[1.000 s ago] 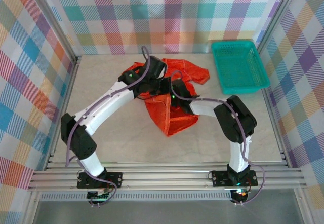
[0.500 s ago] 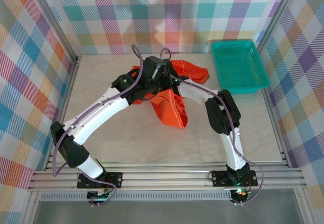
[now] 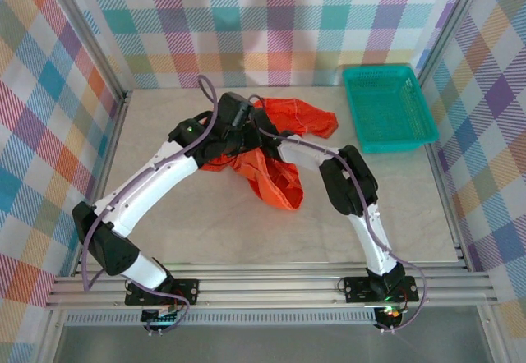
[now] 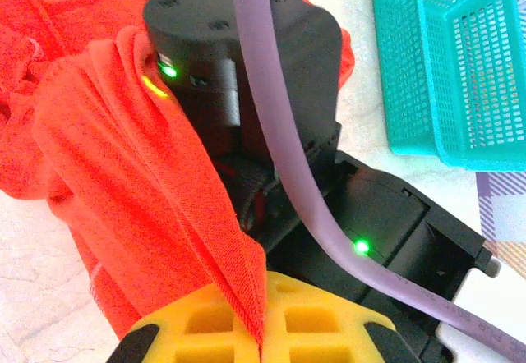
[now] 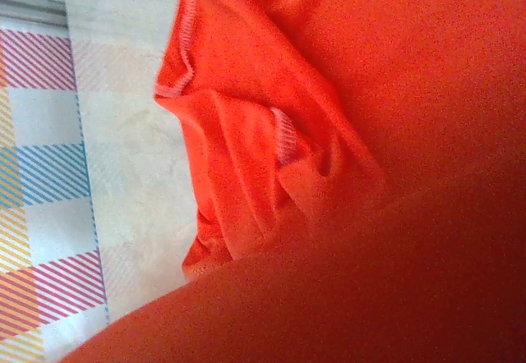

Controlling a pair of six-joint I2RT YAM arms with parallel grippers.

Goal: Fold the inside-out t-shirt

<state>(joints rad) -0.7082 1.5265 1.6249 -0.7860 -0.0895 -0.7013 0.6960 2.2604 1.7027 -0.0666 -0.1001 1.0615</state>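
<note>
Orange-red cloth is bunched in a loose heap on the far half of the surface (image 3: 205,223). This is the inside-out t-shirt (image 3: 275,182), and we see no flat panel or straight crease anywhere in it. One lobe sags toward the middle of the surface, and another trails off toward the far right corner. From the right wrist, the t-shirt (image 5: 271,133) shows raised seam stitching and rumpled layers lying over each other.

The left fingers (image 4: 275,342) are pinching a ridge of the cloth, which runs down into the seam between the yellow pads. The same cloth hangs beside the black wrist of the right arm (image 4: 238,43), with the left gripper above the bundle. The right fingers are buried in fabric, and we cannot tell whether they are spread or pressed together.

We judge the task to be at an early stage, with nothing folded yet. The garment has to be opened and laid flat, then its sleeves and body folded over. A teal basket (image 3: 386,108) sits in the far right corner, apart from the shirt.
</note>
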